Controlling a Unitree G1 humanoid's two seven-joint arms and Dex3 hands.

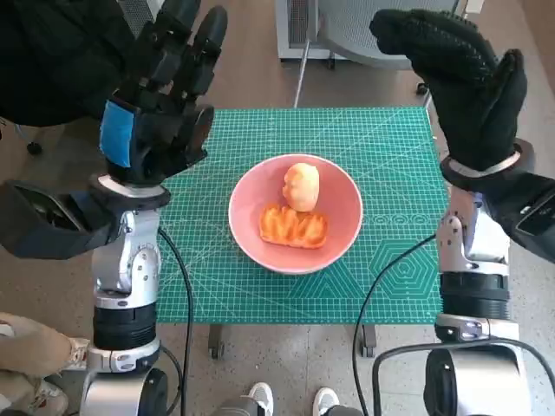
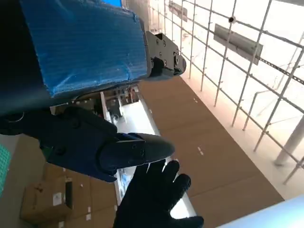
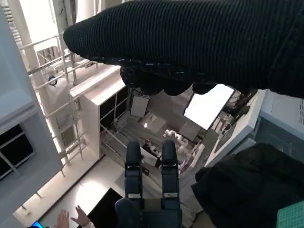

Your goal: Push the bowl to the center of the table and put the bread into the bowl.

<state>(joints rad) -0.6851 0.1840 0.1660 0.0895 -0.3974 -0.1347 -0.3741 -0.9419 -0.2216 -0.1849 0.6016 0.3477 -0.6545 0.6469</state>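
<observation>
A pink bowl stands near the middle of the green cutting mat. Inside it lie an orange ridged bread and a pale rounded bread leaning behind it. My left hand, black with blue tape, is raised above the mat's left edge with fingers up and apart, holding nothing. My gloved right hand is raised above the mat's right edge, also empty. The left wrist view shows the taped hand and the glove. The right wrist view shows the glove and the left hand.
The mat covers the small table, whose front edge lies close to my body. Cables hang from both forearms. A person's shoes show below the table, and a white cabinet stands beyond the far edge.
</observation>
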